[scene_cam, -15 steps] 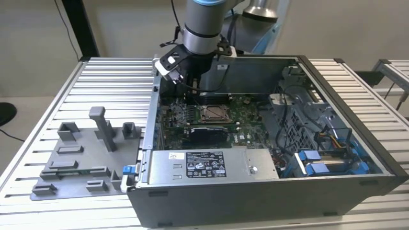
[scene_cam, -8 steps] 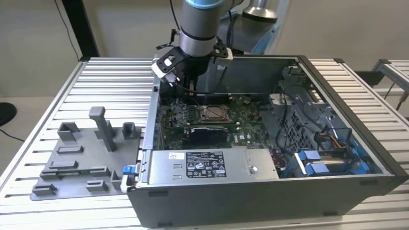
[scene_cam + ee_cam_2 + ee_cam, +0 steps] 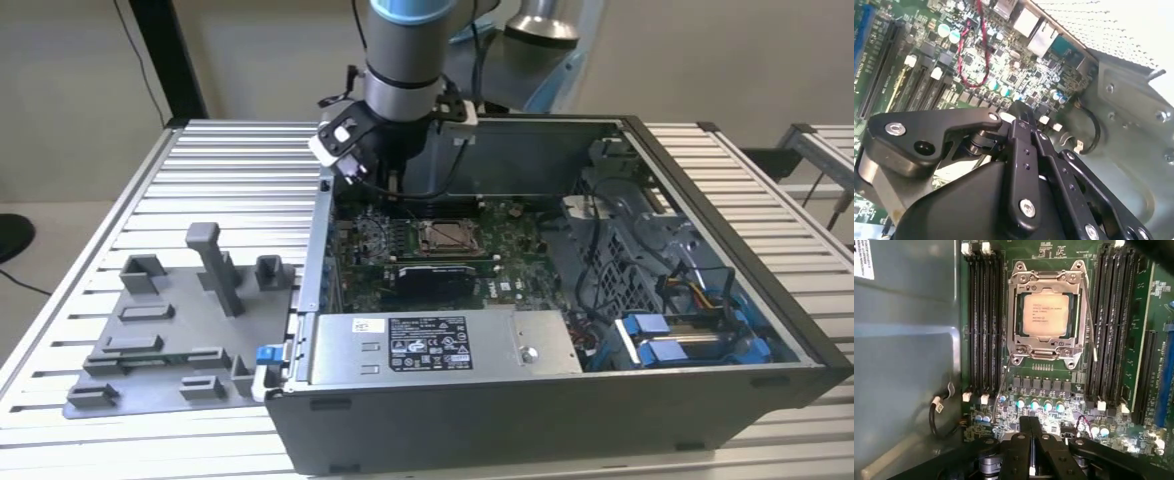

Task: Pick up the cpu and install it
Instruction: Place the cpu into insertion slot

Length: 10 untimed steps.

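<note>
The cpu (image 3: pixel 1045 314), a pale square chip, lies flat inside the metal socket frame (image 3: pixel 1019 342) on the green motherboard; in the exterior view the cpu (image 3: pixel 447 236) sits mid-board inside the open computer case (image 3: pixel 561 420). My gripper (image 3: pixel 1033 426) hangs over the board's edge beside the capacitor row, apart from the socket. Its black fingers (image 3: pixel 1021 120) are pressed together with nothing between them. In the exterior view the gripper (image 3: pixel 386 178) is low at the case's back corner on the exterior view's left.
Memory slots (image 3: pixel 983 325) flank the socket on both sides. A case wall (image 3: pixel 904 365) stands close beside the gripper. A silver power supply (image 3: pixel 427 345) fills the case front. A grey fixture plate (image 3: pixel 174 330) lies on the slatted table at the exterior view's left.
</note>
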Tool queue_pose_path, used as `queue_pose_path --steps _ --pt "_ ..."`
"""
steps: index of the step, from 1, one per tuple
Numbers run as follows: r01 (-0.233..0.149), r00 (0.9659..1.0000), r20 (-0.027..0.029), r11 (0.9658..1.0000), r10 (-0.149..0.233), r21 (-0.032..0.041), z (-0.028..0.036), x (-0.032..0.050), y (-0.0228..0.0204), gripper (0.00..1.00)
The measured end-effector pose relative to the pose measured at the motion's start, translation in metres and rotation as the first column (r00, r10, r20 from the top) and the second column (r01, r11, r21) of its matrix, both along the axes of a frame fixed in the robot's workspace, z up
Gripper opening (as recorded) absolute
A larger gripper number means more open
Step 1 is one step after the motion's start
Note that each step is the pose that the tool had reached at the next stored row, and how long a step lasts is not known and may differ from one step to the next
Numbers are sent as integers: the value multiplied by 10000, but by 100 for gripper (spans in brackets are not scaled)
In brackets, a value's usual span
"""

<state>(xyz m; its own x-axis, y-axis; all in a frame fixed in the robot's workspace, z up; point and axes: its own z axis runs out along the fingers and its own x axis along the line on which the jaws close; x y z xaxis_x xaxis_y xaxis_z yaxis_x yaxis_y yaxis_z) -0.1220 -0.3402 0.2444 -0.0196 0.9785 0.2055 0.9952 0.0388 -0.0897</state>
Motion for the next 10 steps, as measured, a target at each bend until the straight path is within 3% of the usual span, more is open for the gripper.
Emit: queue_pose_path --steps 3,4,8,10 --pt "-1 10000 33 9987 0 517 -4 -11 5 0" --pt "-1 10000 39 9984 -1 557 -5 -23 5 0" --pt "-18 10000 70 9983 14 575 -10 -92 8 0" --pt "-52 10000 76 9976 47 695 -16 -92 13 0"
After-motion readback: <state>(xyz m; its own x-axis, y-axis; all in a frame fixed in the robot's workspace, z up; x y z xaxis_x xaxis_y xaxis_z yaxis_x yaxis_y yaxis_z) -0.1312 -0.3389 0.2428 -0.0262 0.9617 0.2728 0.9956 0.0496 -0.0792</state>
